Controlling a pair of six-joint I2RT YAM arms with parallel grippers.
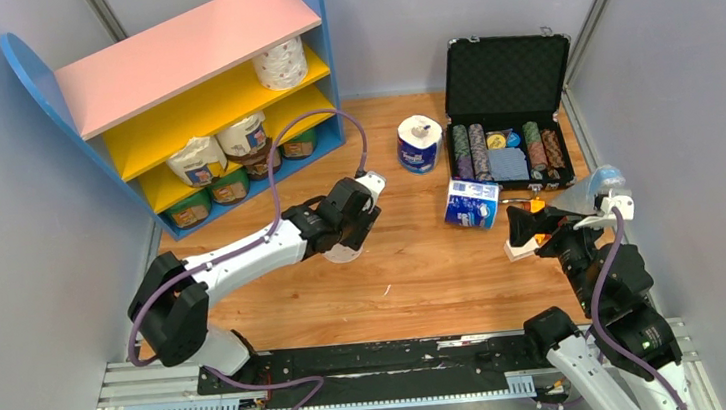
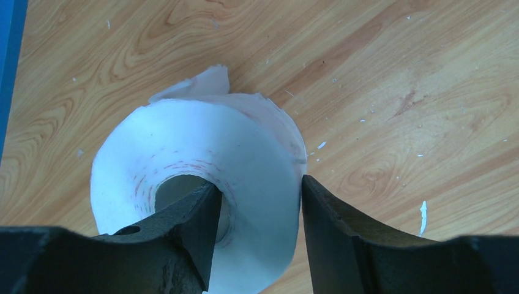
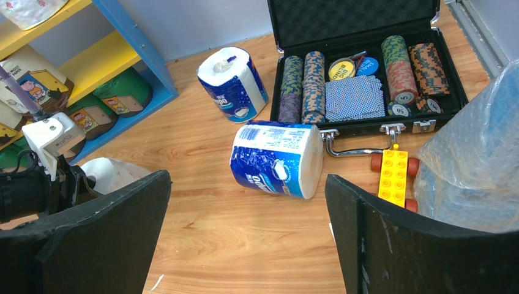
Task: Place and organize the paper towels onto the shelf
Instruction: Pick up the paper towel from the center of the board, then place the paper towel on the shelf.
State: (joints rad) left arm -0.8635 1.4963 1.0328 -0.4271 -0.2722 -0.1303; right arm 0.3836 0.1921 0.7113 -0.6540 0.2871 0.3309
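**Left end effector straddling bare white roll; right end effector spread wide over worktop**

Left arm: reaches forward from its base across the middle of the wooden worktop (image 1: 416,270), wrist angled down. The left end effector (image 2: 260,211) stands over a bare white roll (image 2: 202,177) that sits upright on the worktop. One finger is inside the hollow core, the other outside the roll's wall, so the wall lies between them. The jaws are partly parted; whether they press the paper cannot be told.

Right arm: folded near the right edge, wrist pointing toward the centre. The right end effector (image 3: 248,236) is spread wide and holds nothing.

Task items: the shelf (image 1: 76,82) stands at the far left corner, with one printed roll (image 1: 281,64) on the upper yellow board, two cream-wrapped rolls (image 1: 218,149) on the middle board and green-wrapped rolls (image 1: 227,188) on the bottom board. A blue-white roll (image 3: 234,82) stands upright beside the black case (image 3: 355,24); a second blue-white roll (image 3: 278,159) lies on its side just in front of the case.

Surface and room: the open case holds poker chip stacks (image 3: 303,86). A yellow toy brick (image 3: 393,174) and a clear plastic bag (image 3: 483,153) lie at the right. Small white paper flecks dot the wood. Grey walls enclose the cell.
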